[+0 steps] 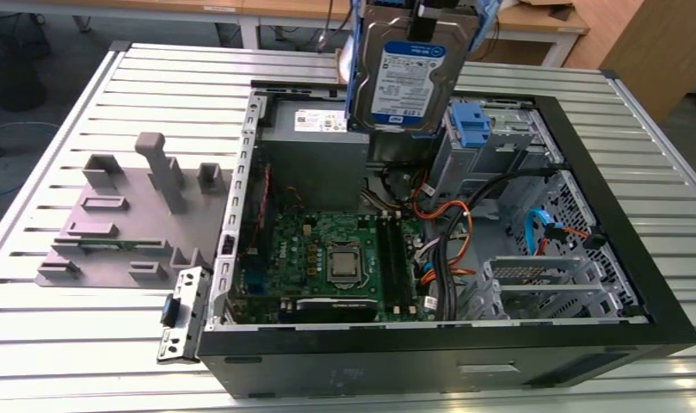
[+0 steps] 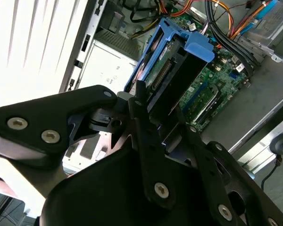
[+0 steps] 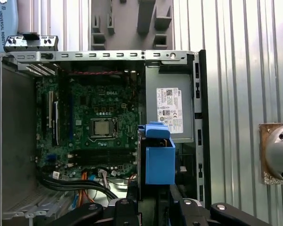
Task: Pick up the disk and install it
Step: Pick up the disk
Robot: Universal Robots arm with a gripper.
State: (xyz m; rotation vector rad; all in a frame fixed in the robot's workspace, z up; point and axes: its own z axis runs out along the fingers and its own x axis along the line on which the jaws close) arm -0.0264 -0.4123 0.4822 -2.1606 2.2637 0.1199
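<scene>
Hanging above open case (image 1: pixel 440 366), disk (image 1: pixel 411 73) clamped between fingers (image 2: pixel 144 122) (exterior view shows label (image 1: pixel 408 86); second wrist view, connector (image 2: pixel 162 75)).

A ribbed silver aluminium surface (image 1: pixel 49 344) spreads across the foreground; behind it stand light wooden desks on white legs (image 1: pixel 187 7) and a tall wooden cabinet (image 1: pixel 657 43) at the exterior view's right, over dark grey floor (image 1: pixel 61 77)
</scene>
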